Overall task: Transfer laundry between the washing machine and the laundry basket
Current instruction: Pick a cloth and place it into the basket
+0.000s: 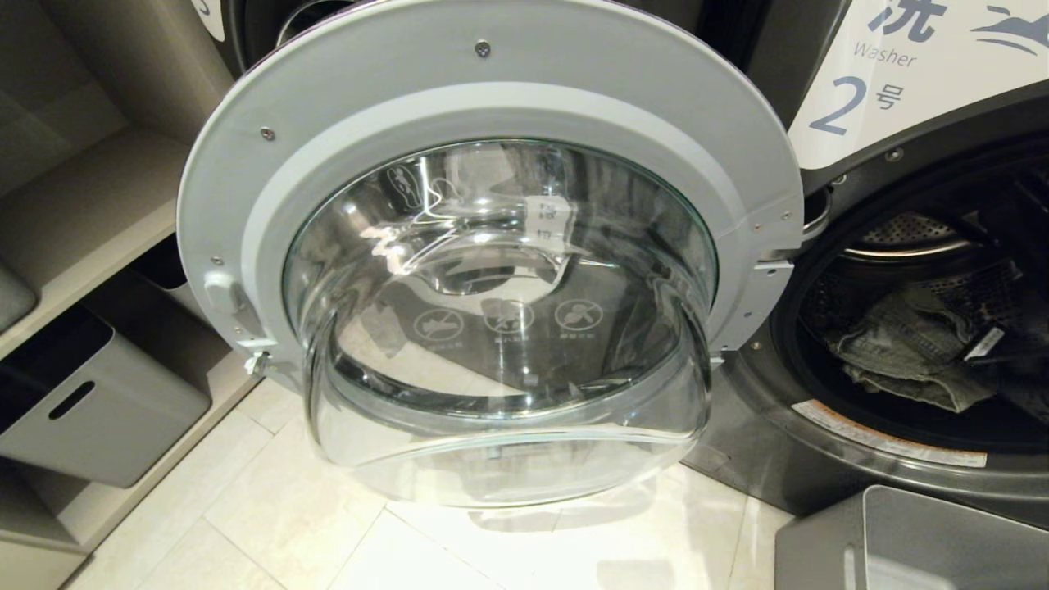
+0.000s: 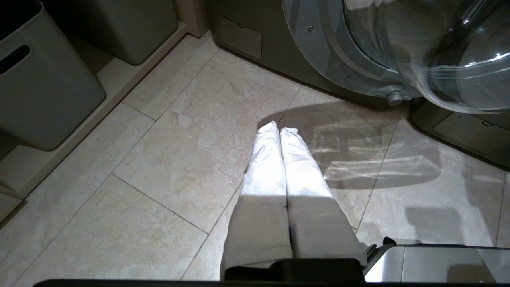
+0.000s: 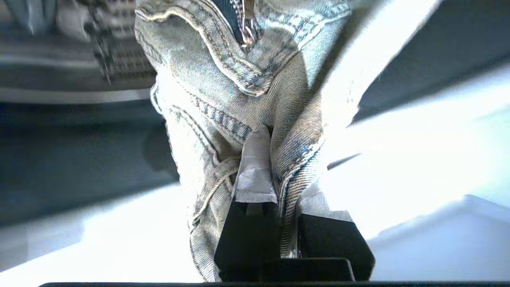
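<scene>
I have the washing machine [image 1: 918, 205] marked 2 standing with its round glass door [image 1: 492, 295] swung wide open, so the opening step looks done. The laundry basket [image 1: 910, 537] sits on the floor tiles [image 1: 270, 508] just below the drum mouth, and the part of it I can see holds nothing yet.

My right gripper [image 3: 279, 175] is clamped on a fold of the faded denim garment [image 3: 223, 99], its cloth-wrapped finger [image 3: 255, 167] buried in the seams with fabric bunched on both sides and the zipper hanging beyond the tips. From the wrist camera alone I cannot tell whether it is inside the drum or already out over the basket; that arm shows in the drum opening in the head view. Through the drum opening I see crumpled grey-green cloth [image 1: 901, 352] lying on the drum floor, which may be the same garment or more of the load.

My left gripper [image 2: 281, 159] hangs parked over bare tiles, fingers pressed together and holding nothing.

I judge the task to be mid-transfer: grip made, drop into the basket outstanding.
</scene>
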Motion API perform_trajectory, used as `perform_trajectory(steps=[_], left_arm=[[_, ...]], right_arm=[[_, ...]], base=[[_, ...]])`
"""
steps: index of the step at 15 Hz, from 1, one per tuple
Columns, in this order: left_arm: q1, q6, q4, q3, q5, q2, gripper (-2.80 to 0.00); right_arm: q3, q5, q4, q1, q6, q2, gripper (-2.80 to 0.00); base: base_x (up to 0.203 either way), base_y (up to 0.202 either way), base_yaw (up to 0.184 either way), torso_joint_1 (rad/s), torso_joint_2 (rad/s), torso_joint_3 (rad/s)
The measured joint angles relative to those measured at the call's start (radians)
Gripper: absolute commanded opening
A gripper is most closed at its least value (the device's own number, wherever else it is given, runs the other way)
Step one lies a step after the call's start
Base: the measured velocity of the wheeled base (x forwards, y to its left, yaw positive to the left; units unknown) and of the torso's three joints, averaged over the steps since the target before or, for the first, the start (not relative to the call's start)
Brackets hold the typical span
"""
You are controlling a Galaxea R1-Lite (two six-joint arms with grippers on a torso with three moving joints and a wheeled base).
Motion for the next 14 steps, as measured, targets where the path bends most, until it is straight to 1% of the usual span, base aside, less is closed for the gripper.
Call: perform_trajectory(steps=[3, 7, 9, 11, 14], left_arm=[[0.000, 0.000, 0.000, 0.000, 0.000, 0.000, -2.80], [0.000, 0.000, 0.000, 0.000, 0.000, 0.000, -2.80], [0.000, 0.000, 0.000, 0.000, 0.000, 0.000, -2.80], [0.000, 0.000, 0.000, 0.000, 0.000, 0.000, -2.80], [0.000, 0.000, 0.000, 0.000, 0.000, 0.000, -2.80]], right_arm=[[0.087, 0.000, 0.071, 0.000, -0.033, -0.143, -2.80], [0.163, 0.003, 0.279, 0.003, -0.045, -0.326, -2.80], [0.170, 0.003, 0.366, 0.010, -0.041, -0.419, -2.80], [0.166, 0.001, 0.408, 0.017, -0.039, -0.510, -2.80], [0.108, 0.000, 0.506, 0.022, -0.032, -0.624, -2.80]], base=[[0.000, 0.000, 0.000, 0.000, 0.00, 0.000], [0.000, 0.000, 0.000, 0.000, 0.00, 0.000], [0.000, 0.000, 0.000, 0.000, 0.00, 0.000], [0.000, 0.000, 0.000, 0.000, 0.00, 0.000], [0.000, 0.000, 0.000, 0.000, 0.00, 0.000]])
